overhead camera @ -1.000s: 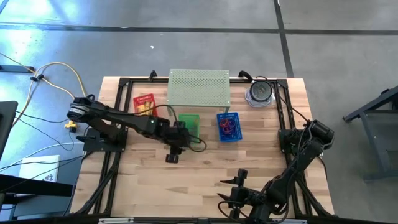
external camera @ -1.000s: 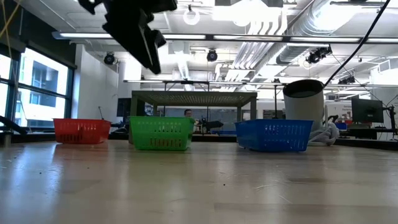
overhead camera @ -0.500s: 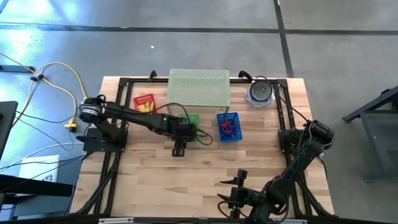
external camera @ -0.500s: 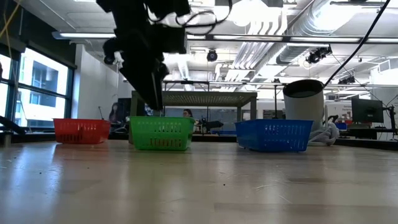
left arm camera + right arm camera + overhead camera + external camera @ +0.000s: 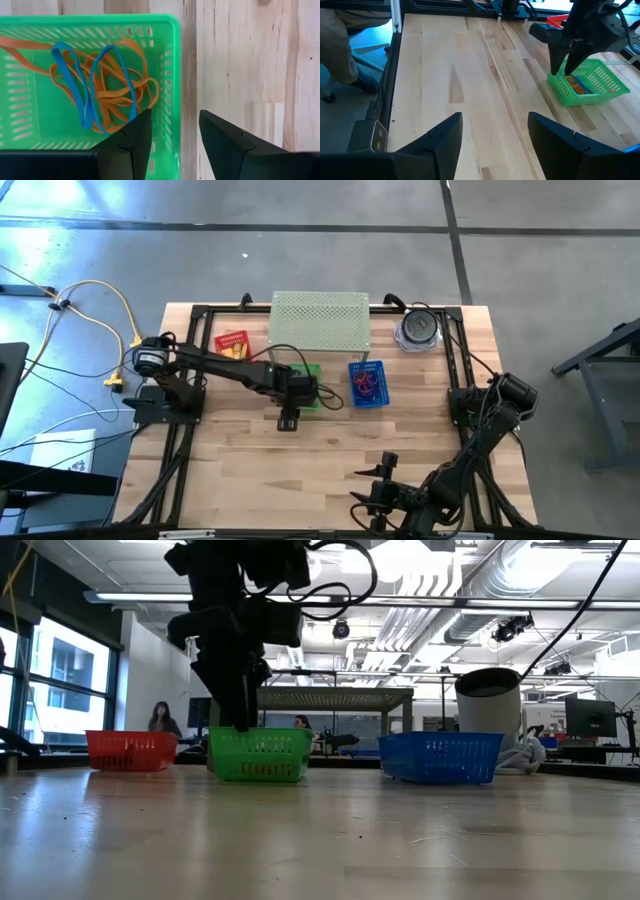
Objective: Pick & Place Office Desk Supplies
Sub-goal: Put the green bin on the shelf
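Observation:
My left gripper (image 5: 175,117) hangs open, fingers pointing down, at the rim of the green basket (image 5: 306,384), which stands at mid-table. In the left wrist view one finger (image 5: 131,136) is over the basket's inside and the other (image 5: 222,142) is outside its wall (image 5: 173,75); nothing is between them but that wall. Orange and blue loops (image 5: 105,85) lie tangled on the basket's floor. In the low view the fingertips (image 5: 240,723) reach the basket's top edge. My right gripper (image 5: 495,120) waits open at the table's near edge (image 5: 372,498).
A red basket (image 5: 232,345) with yellow packets stands left of the green one, and a blue basket (image 5: 368,383) with red and blue loops stands to its right. A pale green perforated shelf (image 5: 320,320) is behind them, and a grey round container (image 5: 417,328) is far right. Bare wood lies nearer.
My left gripper has moved mostly down, coming over the green basket's rim. Its fingers now point more steeply down. The baskets and my right arm have kept still.

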Controlling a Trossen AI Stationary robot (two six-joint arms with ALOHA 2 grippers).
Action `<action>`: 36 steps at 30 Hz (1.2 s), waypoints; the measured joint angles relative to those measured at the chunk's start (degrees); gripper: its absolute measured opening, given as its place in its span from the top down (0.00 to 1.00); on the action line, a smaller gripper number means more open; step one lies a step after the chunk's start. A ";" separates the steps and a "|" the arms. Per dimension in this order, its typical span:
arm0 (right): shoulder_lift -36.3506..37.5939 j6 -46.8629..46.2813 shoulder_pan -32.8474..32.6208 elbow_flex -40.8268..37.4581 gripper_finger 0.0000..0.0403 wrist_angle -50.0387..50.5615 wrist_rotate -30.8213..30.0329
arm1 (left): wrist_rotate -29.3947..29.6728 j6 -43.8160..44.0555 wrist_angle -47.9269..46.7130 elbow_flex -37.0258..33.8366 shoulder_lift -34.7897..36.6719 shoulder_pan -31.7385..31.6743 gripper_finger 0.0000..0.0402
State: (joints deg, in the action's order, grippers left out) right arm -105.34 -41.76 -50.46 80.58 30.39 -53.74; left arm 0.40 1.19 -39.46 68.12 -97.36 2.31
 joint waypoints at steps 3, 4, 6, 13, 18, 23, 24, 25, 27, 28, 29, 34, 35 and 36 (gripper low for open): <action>0.00 0.00 -0.01 0.00 0.47 0.00 0.01 | 0.01 0.05 0.31 0.00 -0.61 -0.30 0.61; 0.00 0.00 0.01 0.00 0.47 0.00 0.01 | 0.04 0.05 0.39 -0.02 -0.91 -0.33 0.61; 0.00 -0.04 -0.01 0.00 0.47 0.12 0.01 | 0.04 0.07 0.19 -0.14 -1.67 -0.33 0.61; 0.00 -0.41 -0.06 0.02 0.47 0.32 0.27 | 0.07 -0.28 0.68 -0.11 -5.33 -0.33 0.61; 0.00 -0.41 -0.06 0.02 0.47 0.28 0.29 | 0.35 0.14 1.14 -0.11 -5.90 -0.33 0.61; 0.00 -0.41 -0.06 0.02 0.47 0.32 0.29 | 0.95 0.09 0.90 -0.11 -5.90 -0.33 0.68; 0.00 -0.41 -0.06 0.02 0.47 0.33 0.29 | 1.43 0.09 0.84 -0.11 -5.90 -0.33 0.71; 0.00 -0.41 -0.06 0.02 0.47 0.31 0.29 | 2.10 0.10 0.87 -0.11 -5.92 -0.33 0.74; 0.00 -0.41 -0.06 0.02 0.47 0.33 0.29 | 4.43 0.12 0.89 -0.11 -6.08 -0.33 0.82; 0.00 -0.41 -0.06 0.02 0.47 0.31 0.29 | 5.60 0.14 0.77 -0.11 -6.13 -0.33 0.86; 0.00 -0.41 -0.06 0.02 0.47 0.32 0.29 | 6.30 0.08 0.70 -0.11 -6.16 -0.33 0.91; 0.00 -0.41 -0.06 0.02 0.47 0.33 0.31 | 7.19 -0.35 0.76 -0.09 -6.14 0.15 0.99; 0.00 -0.41 -0.06 0.02 0.47 0.32 0.31 | 7.26 -0.30 0.66 -0.09 -6.04 0.47 0.99; 0.00 -0.41 -0.06 0.02 0.47 0.32 0.31 | 7.19 -0.10 0.31 -0.09 -5.76 0.92 0.99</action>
State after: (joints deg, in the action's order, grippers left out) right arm -105.34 -42.17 -50.52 80.60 30.71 -53.43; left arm 7.59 1.08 -39.15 68.03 -103.12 3.23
